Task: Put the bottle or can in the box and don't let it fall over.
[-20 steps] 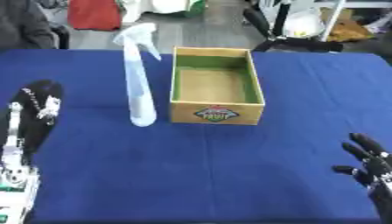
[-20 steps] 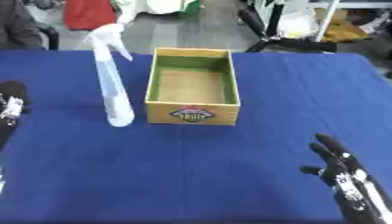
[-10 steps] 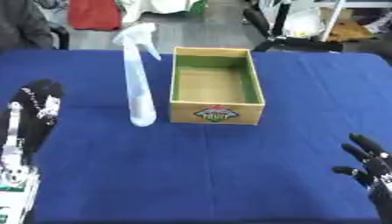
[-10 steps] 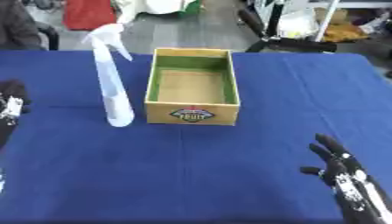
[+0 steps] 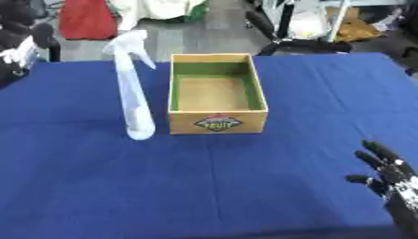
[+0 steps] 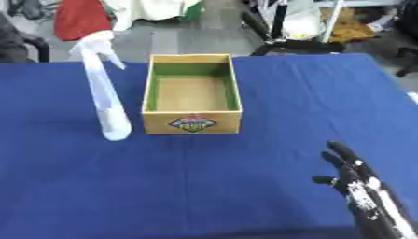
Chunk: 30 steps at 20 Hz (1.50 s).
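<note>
A tall translucent spray bottle [image 5: 133,93] stands upright on the blue table [image 5: 212,186], just left of the box and apart from it. The wooden box [image 5: 217,123] has green inner walls, a fruit label on its front and nothing inside. My right hand [image 5: 390,183] hovers open near the lower right corner, fingers spread and pointing up, well away from the bottle and the box. My left hand shows in the left eye view, at the upper left edge.
Beyond the table's far edge lie a red bag [image 5: 85,19], dark chairs [image 5: 290,39] and other clutter on the floor. My left hand, dark with white on it [image 5: 18,53], sits at the upper left edge.
My left hand, earlier raised at the left edge, is now higher up. The bottle, the box and my right hand stay where they were.
</note>
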### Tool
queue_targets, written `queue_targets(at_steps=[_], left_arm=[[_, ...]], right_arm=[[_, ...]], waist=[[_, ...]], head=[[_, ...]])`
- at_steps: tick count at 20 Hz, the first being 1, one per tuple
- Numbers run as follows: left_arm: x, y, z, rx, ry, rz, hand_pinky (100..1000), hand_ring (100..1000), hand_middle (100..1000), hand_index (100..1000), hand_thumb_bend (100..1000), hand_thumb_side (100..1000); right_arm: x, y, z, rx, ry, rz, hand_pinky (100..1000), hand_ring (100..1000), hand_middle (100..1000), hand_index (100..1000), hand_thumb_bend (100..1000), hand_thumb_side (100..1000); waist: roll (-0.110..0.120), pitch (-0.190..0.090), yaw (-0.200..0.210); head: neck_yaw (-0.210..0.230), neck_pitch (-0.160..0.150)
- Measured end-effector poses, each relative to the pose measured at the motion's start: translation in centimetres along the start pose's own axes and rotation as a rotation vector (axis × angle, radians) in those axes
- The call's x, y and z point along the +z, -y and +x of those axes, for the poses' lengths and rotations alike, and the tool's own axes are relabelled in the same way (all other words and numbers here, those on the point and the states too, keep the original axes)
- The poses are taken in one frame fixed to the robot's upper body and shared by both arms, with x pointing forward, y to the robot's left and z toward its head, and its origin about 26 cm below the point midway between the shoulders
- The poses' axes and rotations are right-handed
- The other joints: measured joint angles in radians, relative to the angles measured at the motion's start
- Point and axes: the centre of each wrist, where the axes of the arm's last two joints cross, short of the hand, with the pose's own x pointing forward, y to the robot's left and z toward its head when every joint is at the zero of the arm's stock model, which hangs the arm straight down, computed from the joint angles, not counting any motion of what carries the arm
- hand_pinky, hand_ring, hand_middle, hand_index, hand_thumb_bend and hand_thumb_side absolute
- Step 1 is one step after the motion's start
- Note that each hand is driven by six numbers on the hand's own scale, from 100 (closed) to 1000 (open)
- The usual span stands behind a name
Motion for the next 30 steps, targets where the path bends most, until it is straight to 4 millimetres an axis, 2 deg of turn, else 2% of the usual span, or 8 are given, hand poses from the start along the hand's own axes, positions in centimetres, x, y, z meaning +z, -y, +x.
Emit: queue_targets(at_steps=[5, 8, 13, 22, 30], left_arm=[[-4.6, -1.9, 1.9, -0.197, 0.125, -0.226, 752, 737, 687, 870, 468, 742], [-6.7, -1.7, 2.3, -0.286, 0.162, -0.383, 761, 744, 704, 880, 477, 730], [-9.1, -0.1, 1.3, -0.342, 0.148, -0.607, 761, 745, 708, 880, 490, 711], [-10.0, 3.2, -1.8, -0.283, 0.071, -0.796, 749, 743, 692, 880, 530, 674], [-10.3, 4.4, -3.1, -0.238, 0.027, -0.81, 746, 743, 688, 878, 528, 673]], right_arm=[[0.0, -0.1, 0.0, 0.003, -0.002, 0.018, 733, 1000, 1000, 975, 100, 720], [0.2, 0.0, -0.1, 0.005, -0.01, 0.026, 733, 1000, 1000, 975, 100, 721], [0.2, -0.1, -0.2, 0.004, -0.014, 0.034, 733, 1000, 1000, 975, 100, 722], [0.3, 0.0, -0.2, 0.006, -0.019, 0.046, 733, 1000, 1000, 975, 100, 728], [0.3, -0.2, -0.3, 0.002, -0.023, 0.054, 733, 1000, 1000, 975, 100, 728]], waist=[[0.001, 0.0, -0.01], [0.001, 0.0, -0.014], [0.005, -0.002, -0.016], [0.008, -0.006, -0.029], [0.007, -0.006, -0.033]], head=[[0.004, -0.001], [0.01, -0.001], [0.019, 0.001], [0.034, 0.011], [0.041, 0.019]])
